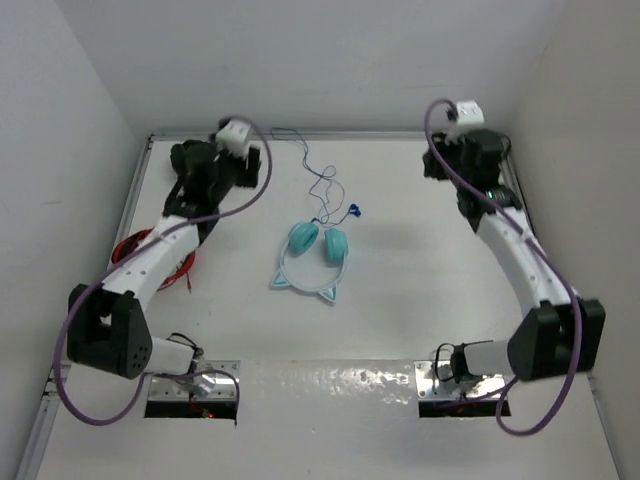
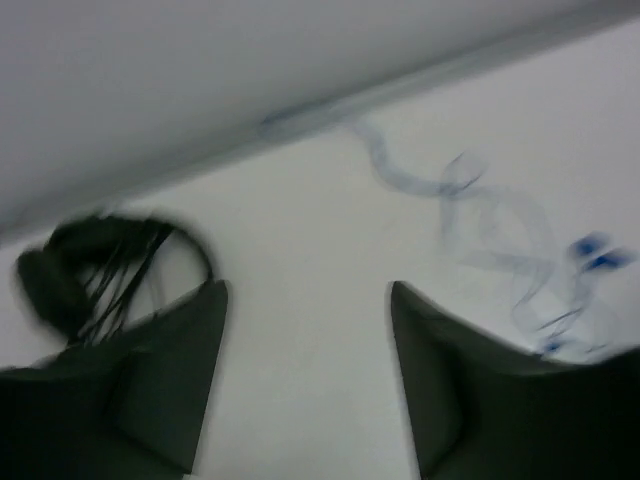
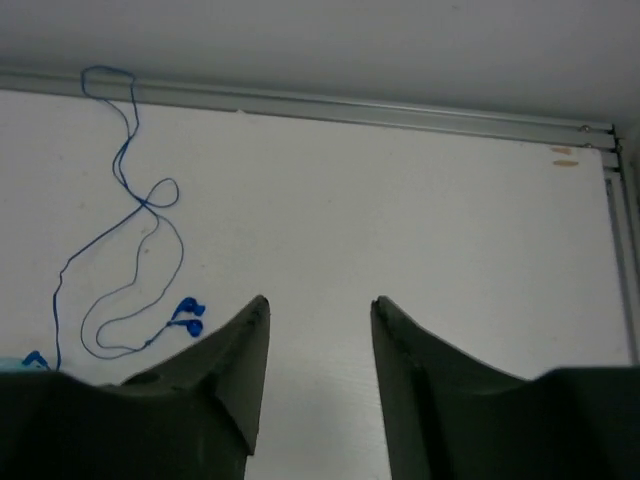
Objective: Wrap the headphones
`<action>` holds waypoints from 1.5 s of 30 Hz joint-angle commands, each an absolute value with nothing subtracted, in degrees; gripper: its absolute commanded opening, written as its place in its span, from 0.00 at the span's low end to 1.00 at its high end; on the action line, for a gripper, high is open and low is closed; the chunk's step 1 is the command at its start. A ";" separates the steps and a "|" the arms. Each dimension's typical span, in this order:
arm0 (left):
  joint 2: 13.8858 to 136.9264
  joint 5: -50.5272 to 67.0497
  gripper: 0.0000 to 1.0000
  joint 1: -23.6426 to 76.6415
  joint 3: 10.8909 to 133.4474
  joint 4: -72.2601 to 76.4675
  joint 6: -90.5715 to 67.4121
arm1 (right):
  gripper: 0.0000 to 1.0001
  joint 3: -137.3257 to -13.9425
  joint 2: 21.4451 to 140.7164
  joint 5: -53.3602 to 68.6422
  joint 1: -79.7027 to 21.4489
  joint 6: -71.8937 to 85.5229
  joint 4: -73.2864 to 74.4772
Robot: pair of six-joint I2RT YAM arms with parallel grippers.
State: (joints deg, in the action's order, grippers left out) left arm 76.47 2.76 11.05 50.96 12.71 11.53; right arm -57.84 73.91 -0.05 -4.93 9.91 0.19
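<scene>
Far left of the counter (image 1: 420,290) there's a red coiled cable bundle (image 1: 150,255), partly under the left arm. Left end effector (image 2: 308,290) is up near the back-left corner w/ fingers spread wide and nothing btwn them. Its wrist cam is pretty blurry, but black headphones (image 2: 60,280) show just off its left finger, close to the back wall.

The teal headphones (image 1: 310,255) lie flat around mid-counter, well apart from both arms. The 2 round cups sit side by side toward the back, and the pale blue cat-ear headband (image 1: 300,285) loops toward the near edge w/ the ears pointing forward. The thin dark cable (image 1: 320,180) wanders in loose loops from the cups to the back edge and returns, unwrapped, w/ the blue earbuds (image 1: 355,210) lying just right of the cups.

Right end effector (image 3: 320,300) is at the back-right, jaws apart, empty, above bare counter. The cable loops are off to its left in its wrist cam.
</scene>
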 commanded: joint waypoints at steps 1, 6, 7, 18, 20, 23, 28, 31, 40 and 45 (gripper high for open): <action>81.00 9.55 0.26 26.34 73.24 -29.36 10.57 | 0.47 -75.73 85.84 -8.74 -15.33 -0.07 30.29; 91.13 7.66 0.32 28.39 78.40 -41.91 -5.52 | 0.85 -77.53 90.27 -3.37 -18.80 4.91 23.05; 91.58 6.86 0.39 28.48 78.14 -42.18 -8.58 | 0.89 -75.69 89.92 -2.64 -19.07 6.66 20.33; 94.39 6.05 0.62 29.79 73.48 -44.47 -32.33 | 0.93 -65.67 85.53 -6.15 -25.66 13.00 13.47; 95.01 7.37 0.63 29.79 71.47 -44.39 -36.97 | 0.93 -63.12 84.47 -6.24 -25.66 12.83 11.61; 94.75 7.47 0.63 30.06 64.69 -42.45 -42.18 | 0.92 -61.79 84.02 -6.33 -25.93 11.34 8.62; 93.26 2.38 0.63 29.44 66.79 -47.54 -43.50 | 0.92 -62.05 83.76 -4.22 -26.01 12.91 7.03; 91.06 1.76 0.64 31.54 66.89 -47.81 -46.13 | 0.91 -60.91 82.71 -4.30 -26.28 13.80 7.91; 92.63 5.98 0.66 36.46 56.77 -36.06 -57.11 | 0.91 -51.51 73.92 -6.50 -27.60 12.92 5.44; 97.46 4.84 0.67 40.33 56.07 -26.22 -63.98 | 0.90 -45.63 65.59 -9.14 -27.77 13.45 4.75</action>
State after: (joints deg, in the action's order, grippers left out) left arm 95.85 5.26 38.39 55.79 -36.14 -57.43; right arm -47.99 70.57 -6.55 -27.27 12.71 7.31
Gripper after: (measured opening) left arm 0.664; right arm 0.904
